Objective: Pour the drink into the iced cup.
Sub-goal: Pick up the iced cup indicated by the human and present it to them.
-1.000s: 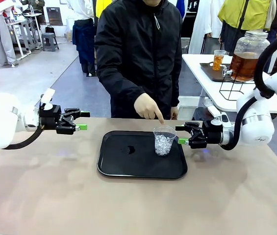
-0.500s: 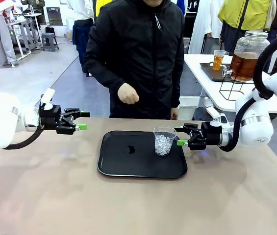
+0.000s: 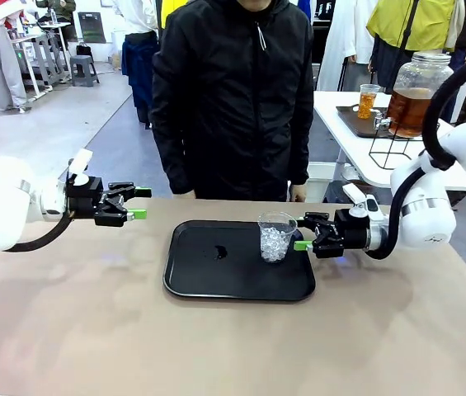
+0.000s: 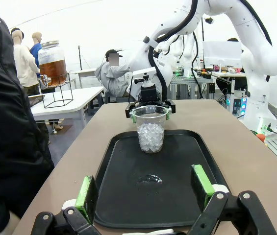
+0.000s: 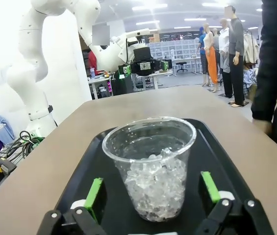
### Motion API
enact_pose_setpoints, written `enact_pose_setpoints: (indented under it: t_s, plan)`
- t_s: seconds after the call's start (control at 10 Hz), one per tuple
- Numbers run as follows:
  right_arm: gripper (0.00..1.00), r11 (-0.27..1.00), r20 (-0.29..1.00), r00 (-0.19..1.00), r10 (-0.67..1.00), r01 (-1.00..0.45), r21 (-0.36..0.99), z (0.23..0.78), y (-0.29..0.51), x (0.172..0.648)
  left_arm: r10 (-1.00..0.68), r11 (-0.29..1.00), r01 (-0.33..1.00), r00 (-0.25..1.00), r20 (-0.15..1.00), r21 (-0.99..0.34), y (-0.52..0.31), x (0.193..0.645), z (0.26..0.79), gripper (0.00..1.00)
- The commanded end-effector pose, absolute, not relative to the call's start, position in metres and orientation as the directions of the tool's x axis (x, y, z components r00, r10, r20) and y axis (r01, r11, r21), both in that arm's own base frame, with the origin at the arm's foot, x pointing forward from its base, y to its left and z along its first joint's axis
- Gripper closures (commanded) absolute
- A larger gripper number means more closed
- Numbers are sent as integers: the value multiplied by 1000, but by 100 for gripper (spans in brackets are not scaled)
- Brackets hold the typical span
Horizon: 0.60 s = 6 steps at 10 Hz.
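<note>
A black tray (image 3: 216, 280) lies on the tan table (image 3: 68, 330). A person in a black jacket (image 3: 233, 99) stands at its far edge, behind the tray. A white side table (image 3: 356, 153) stands farther back.

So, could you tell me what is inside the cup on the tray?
Clear ice cubes fill the cup about halfway; no amber liquid shows. The ice hides the cup's bottom.

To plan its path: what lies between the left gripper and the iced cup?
Bare table, then the black tray with a small wet-looking spot; the left wrist view shows it.
</note>
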State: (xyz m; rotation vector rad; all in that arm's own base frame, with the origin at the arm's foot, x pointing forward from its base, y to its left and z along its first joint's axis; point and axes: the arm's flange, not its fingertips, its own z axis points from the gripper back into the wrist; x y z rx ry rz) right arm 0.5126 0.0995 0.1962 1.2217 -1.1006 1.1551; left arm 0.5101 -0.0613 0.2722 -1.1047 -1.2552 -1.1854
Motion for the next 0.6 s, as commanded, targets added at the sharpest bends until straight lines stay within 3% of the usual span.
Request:
enact_pose_setpoints:
  t_s: [0.0, 0.5]
  plan:
    - [0, -14, 996, 63, 68, -998, 64, 197, 106, 506, -29, 87, 996, -30, 999, 33, -61, 511, 274, 0]
    - [0, -37, 995, 62, 82, -997, 65, 191, 122, 507, -29, 87, 996, -30, 999, 33, -61, 511, 274, 0]
